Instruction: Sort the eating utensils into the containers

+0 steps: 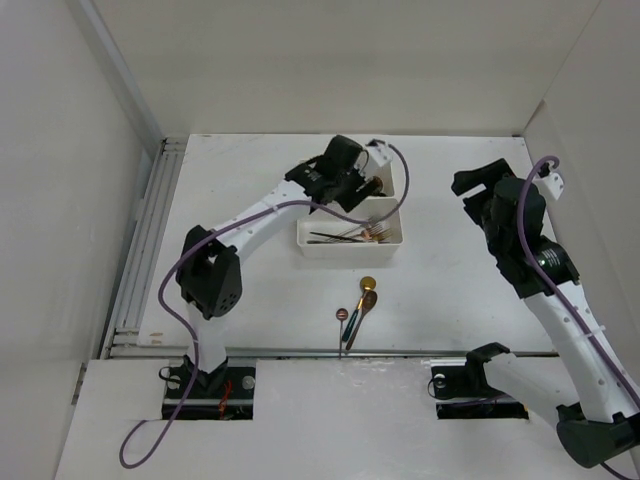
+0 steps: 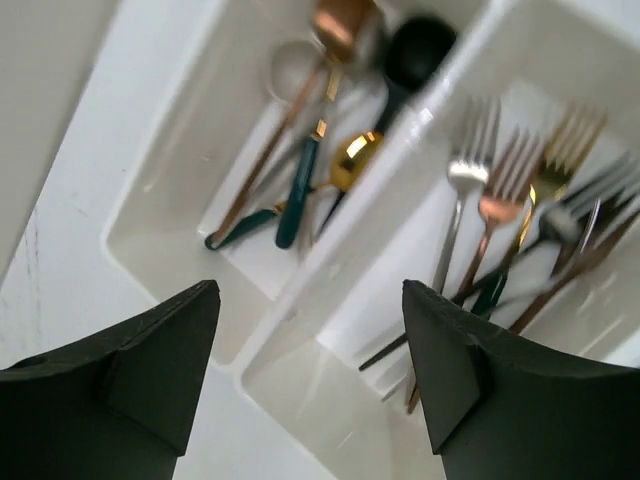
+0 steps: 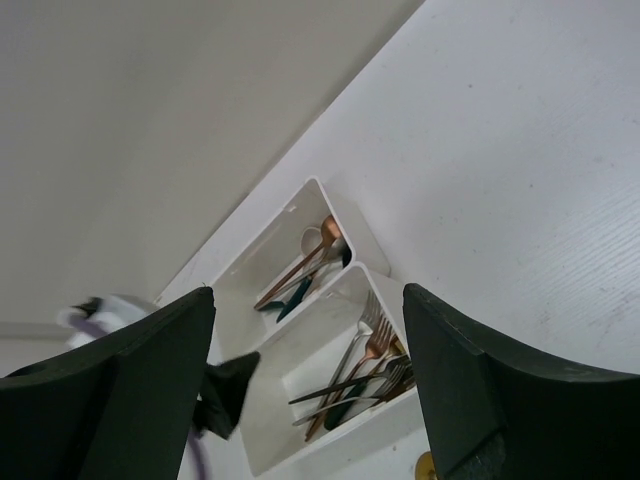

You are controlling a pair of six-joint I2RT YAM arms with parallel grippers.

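Nearby, loose utensils (image 1: 360,303) on table (image 1: 460,300); left gripper (image 2: 310,300), agape, over bins (image 1: 350,249)

My left arm (image 1: 250,225) bends at the elbow on the near left and stretches far and rightward. My left gripper (image 2: 310,300) points down, fingers (image 2: 150,370) spread wide with nothing between them. My right arm (image 1: 560,300) rises from the near right, leaning far-left, and my right gripper (image 3: 308,300) also gapes, empty.

White arms (image 1: 258,216), black joints (image 1: 212,283), purple cables (image 1: 166,293)
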